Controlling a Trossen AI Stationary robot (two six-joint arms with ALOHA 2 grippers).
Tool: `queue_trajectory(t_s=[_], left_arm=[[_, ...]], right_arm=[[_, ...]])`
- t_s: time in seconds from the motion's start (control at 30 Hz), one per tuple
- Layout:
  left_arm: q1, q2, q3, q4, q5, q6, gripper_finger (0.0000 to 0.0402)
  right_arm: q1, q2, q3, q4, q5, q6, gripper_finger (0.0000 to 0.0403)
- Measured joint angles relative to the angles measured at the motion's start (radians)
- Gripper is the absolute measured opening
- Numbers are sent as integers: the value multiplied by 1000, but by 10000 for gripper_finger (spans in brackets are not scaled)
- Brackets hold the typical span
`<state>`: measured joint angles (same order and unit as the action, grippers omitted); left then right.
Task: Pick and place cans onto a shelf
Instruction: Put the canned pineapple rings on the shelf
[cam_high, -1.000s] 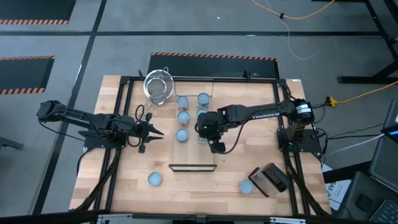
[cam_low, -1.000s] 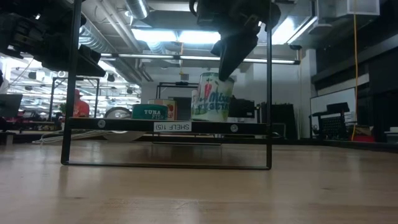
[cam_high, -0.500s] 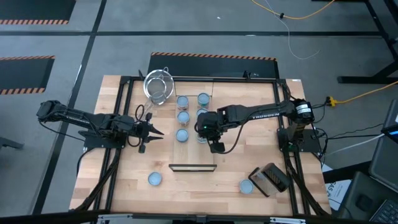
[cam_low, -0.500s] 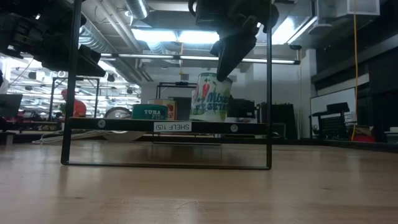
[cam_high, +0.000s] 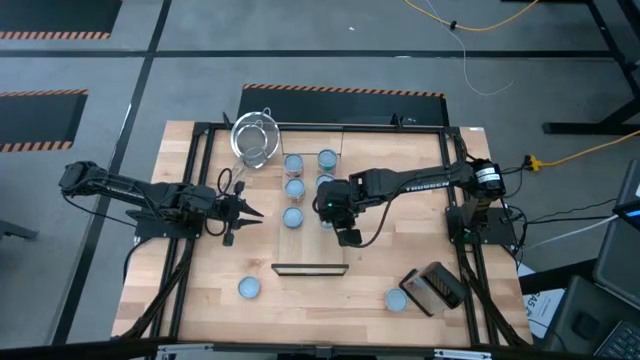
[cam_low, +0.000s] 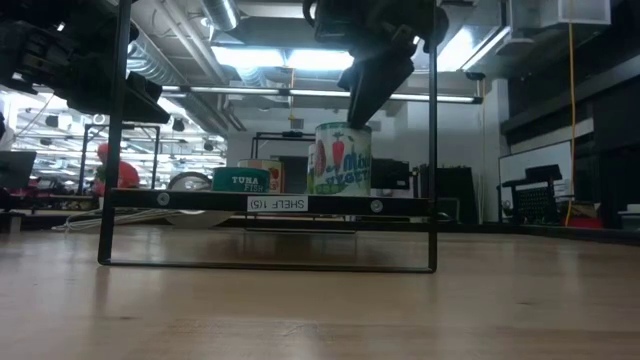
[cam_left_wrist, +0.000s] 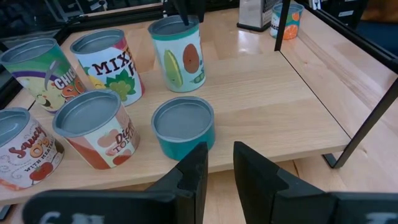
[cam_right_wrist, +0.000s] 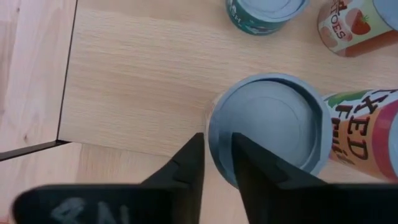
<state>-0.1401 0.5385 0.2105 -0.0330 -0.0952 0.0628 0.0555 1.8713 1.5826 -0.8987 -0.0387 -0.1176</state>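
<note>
The shelf (cam_high: 310, 245) is a light wood board raised in a black frame, and several cans (cam_high: 294, 187) stand upright on it. My right gripper (cam_high: 335, 217) hangs over it, pointing steeply down. Its fingers stand on either side of the rim of a green-labelled can (cam_low: 342, 160) that rests upright on its base on the shelf (cam_low: 275, 203). The low view shows a fingertip at the can's top edge. My left gripper (cam_high: 250, 213) waits left of the shelf, open on nothing, facing the cans (cam_left_wrist: 183, 127). My right gripper comes from above at the can's rim (cam_right_wrist: 214, 140), one finger over the lid and one outside the wall. A small gap shows beside the rim, and I cannot tell whether either finger touches it. The can stands upright on the shelf.
Two more cans (cam_high: 248, 288) (cam_high: 396, 299) stand on the tabletop near the front. A wire strainer (cam_high: 253, 135) lies at the far left of the shelf and a dark box (cam_high: 435, 287) at the front right. The black frame posts (cam_low: 118, 130) flank the shelf.
The green-labelled can under my right gripper was tilted on the shelf and has settled upright on its base. Both arms have kept still.
</note>
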Motion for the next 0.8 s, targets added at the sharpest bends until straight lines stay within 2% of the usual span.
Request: queue_trajectory(t_s=[0.17,0.57,0.8], left_arm=[[0,0,0,0,0,0,70],[0,0,0,0,21,-14,70],[0,0,0,3,89,-166,70]], right_arm=[[0,0,0,21,0,3,105],[3,-22,32,28,1,3,105],[35,-135,48,-61,3,21,105]])
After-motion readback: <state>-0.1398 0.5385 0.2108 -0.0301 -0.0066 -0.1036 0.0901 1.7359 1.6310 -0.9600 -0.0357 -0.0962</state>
